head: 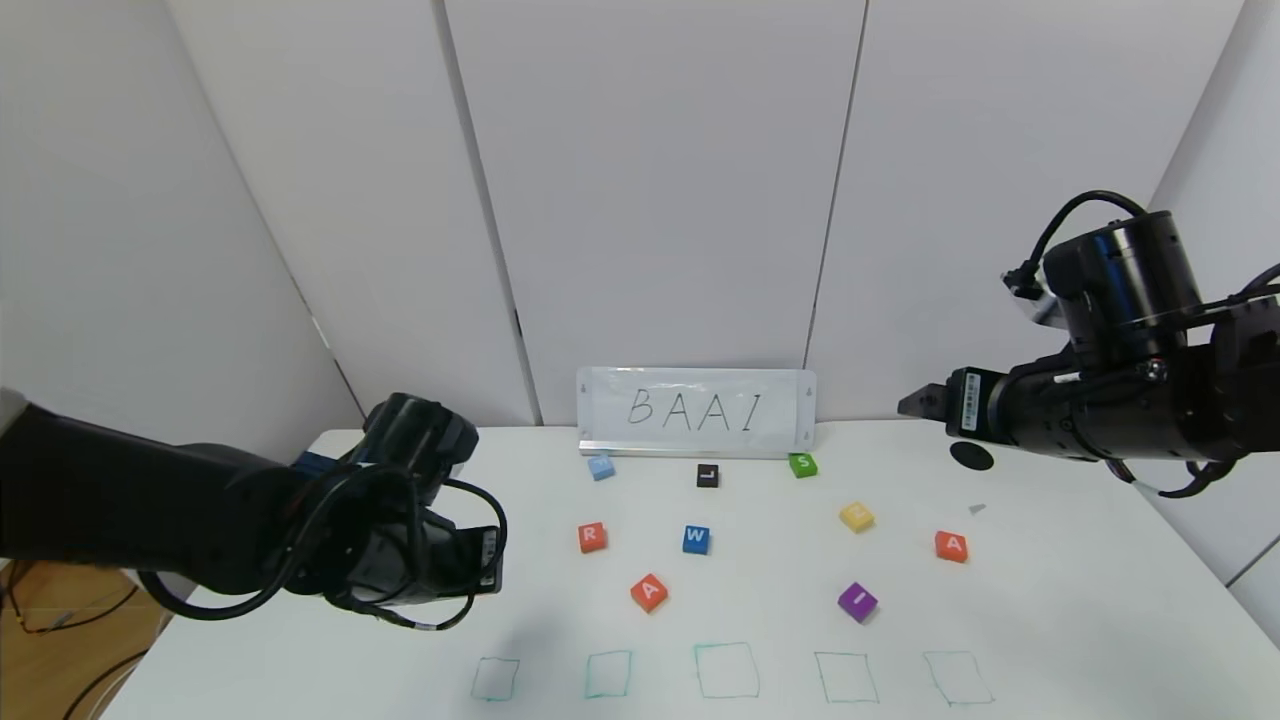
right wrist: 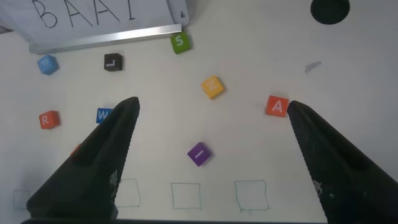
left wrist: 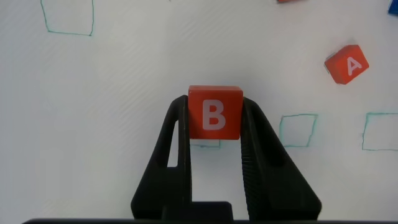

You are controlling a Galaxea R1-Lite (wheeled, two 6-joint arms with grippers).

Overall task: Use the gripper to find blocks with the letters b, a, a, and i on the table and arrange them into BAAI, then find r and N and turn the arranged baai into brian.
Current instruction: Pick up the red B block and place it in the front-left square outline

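Note:
My left gripper (left wrist: 215, 107) is shut on the orange-red B block (left wrist: 215, 112) and holds it above the white table (head: 1050, 620), over the near-left green outlines. In the head view the left gripper (head: 488, 560) hides the B. One orange-red A (head: 649, 592) lies mid-table and also shows in the left wrist view (left wrist: 347, 64). The other A (head: 951, 546) lies at the right. The purple I (head: 857, 601) and the orange-red R (head: 592, 537) lie on the table. The yellow N (right wrist: 212, 86) lies right of centre. My right gripper (head: 915, 403) is open, empty and raised at the right.
A blue W cube (head: 696, 539), a green S cube (head: 803, 464), a black L cube (head: 707, 475) and a light blue cube (head: 600, 466) lie near a BAAI sign (head: 696, 411). Several green square outlines (head: 727, 669) run along the near edge. A black hole (head: 971, 455) is at the far right.

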